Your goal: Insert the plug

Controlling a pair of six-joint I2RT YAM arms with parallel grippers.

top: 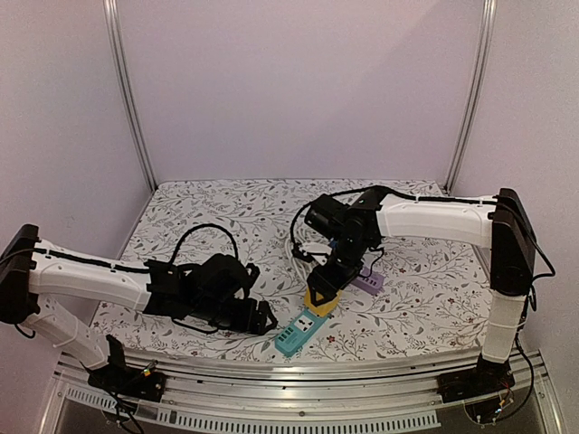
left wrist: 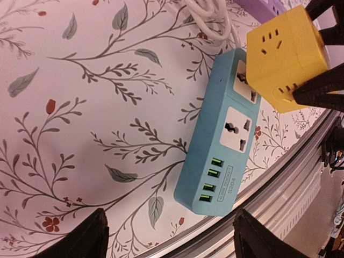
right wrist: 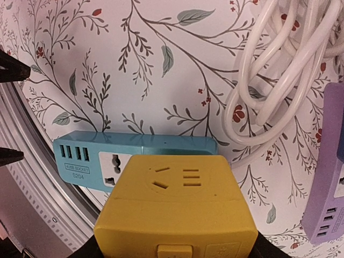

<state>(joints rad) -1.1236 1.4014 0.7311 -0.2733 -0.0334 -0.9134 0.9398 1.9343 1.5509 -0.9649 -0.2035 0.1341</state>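
Note:
My right gripper (top: 327,287) is shut on the plug, a yellow cube (top: 321,301) with sockets on its faces. It holds the plug (left wrist: 285,59) tilted over the far socket of the blue power strip (left wrist: 226,145). The plug's prongs are hidden, so I cannot tell whether they touch the socket. In the right wrist view the plug (right wrist: 177,204) fills the lower middle, with the strip (right wrist: 134,150) behind it. My left gripper (left wrist: 169,242) is open just short of the strip's near end with the USB ports, nothing between its fingers (left wrist: 80,242).
A purple power strip (top: 369,282) lies right of the plug, beside a coiled white cable (right wrist: 279,70). The table's metal front rail (left wrist: 301,177) runs close along the blue strip. The left gripper's black fingertips (right wrist: 11,70) show at the right wrist view's left edge.

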